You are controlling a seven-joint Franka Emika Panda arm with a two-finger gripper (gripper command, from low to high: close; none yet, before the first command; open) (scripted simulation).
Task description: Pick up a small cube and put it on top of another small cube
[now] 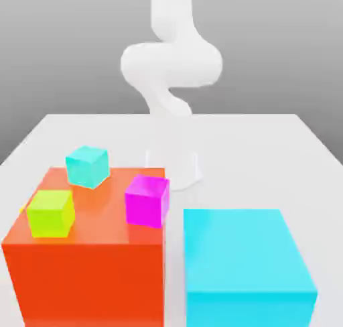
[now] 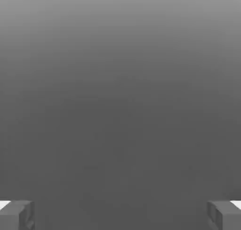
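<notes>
A sliver of bright yellow, the small cube [image 1: 24, 208], peeks out at the far left edge of the big orange block [image 1: 87, 265] in the exterior view. The block hides most of it, so only a thin plain yellow corner can be made out. It lies just beside the lime cube, and lower than the block's top. Whether it touches the block cannot be told.

Moving right, a lime cube [image 1: 51, 214] sits on the orange block's top near its left front. Behind it, near the block's back edge, sits a teal cube [image 1: 87, 166], turned slightly on its corner. A magenta cube [image 1: 147, 200] sits at the block's right edge. The three are well apart from one another. The orange block is glossy and takes up the near left of the scene.

Further right stands the white arm [image 1: 171, 57], rising from its base [image 1: 179, 166] behind the blocks and curling upward out of the picture. At the near right is a big cyan block [image 1: 244, 265], apart from the orange one with a narrow gap between them.

Everything rests on a flat white table [image 1: 268, 151]. Behind it is a plain grey backdrop with no walls or furniture.

The exterior view gives the table, blocks and arm. The hand view gives the gripper [image 2: 120, 216] against smooth grey, darker towards the middle. Its two grey fingers [image 2: 16, 216] sit at opposite corners, spread wide, with nothing between them: the pincer is released and carries nothing.
</notes>
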